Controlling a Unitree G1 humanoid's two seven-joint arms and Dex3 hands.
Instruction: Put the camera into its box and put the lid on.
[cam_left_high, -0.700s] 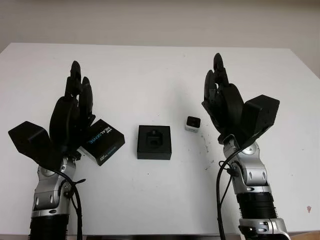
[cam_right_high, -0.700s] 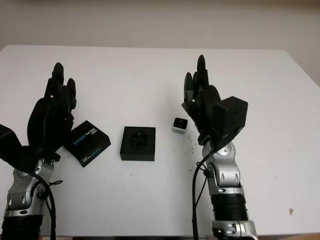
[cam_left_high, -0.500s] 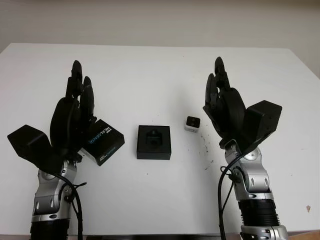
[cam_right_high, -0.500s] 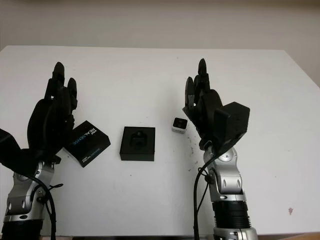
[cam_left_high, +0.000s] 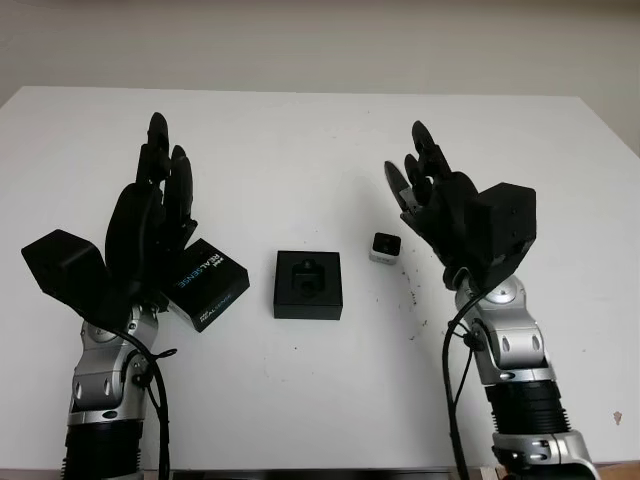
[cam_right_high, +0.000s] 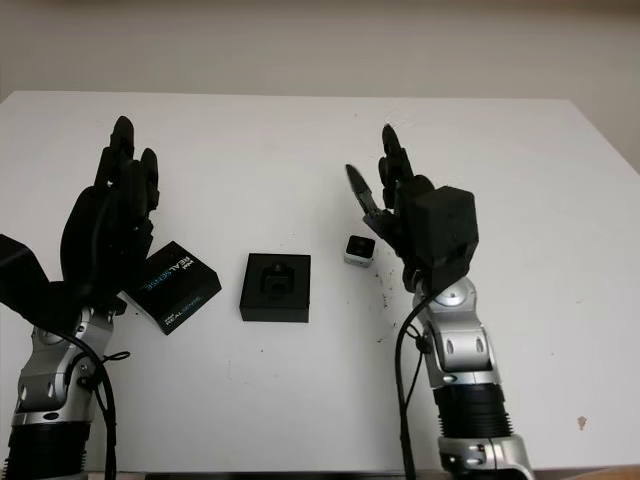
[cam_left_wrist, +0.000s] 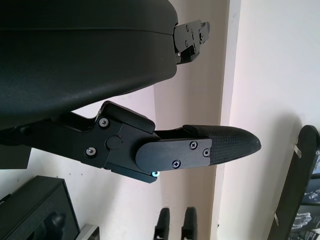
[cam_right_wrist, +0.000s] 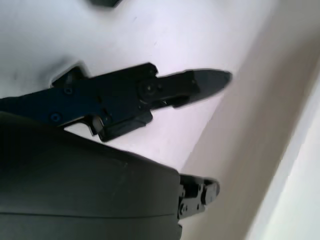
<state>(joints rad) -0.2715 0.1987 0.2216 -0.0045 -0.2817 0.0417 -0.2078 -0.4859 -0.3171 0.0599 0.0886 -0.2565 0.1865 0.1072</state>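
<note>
The camera (cam_left_high: 386, 247) sits on the white table (cam_left_high: 320, 140), its dark lens face turned up; it is too squat to show a long axis; it lies just right of the open black box (cam_left_high: 308, 284); my right hand (cam_left_high: 440, 205) is open, raised just beside it on its right, holding nothing; my left hand (cam_left_high: 150, 225) is open above the lid (cam_left_high: 207, 284).

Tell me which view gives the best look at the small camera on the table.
The left eye view: the camera sits unobstructed between the open box and the right hand. The right eye view shows it about as well, closer to that hand. In the left wrist view, a pale sliver at the edge beside the box may be it.
</note>
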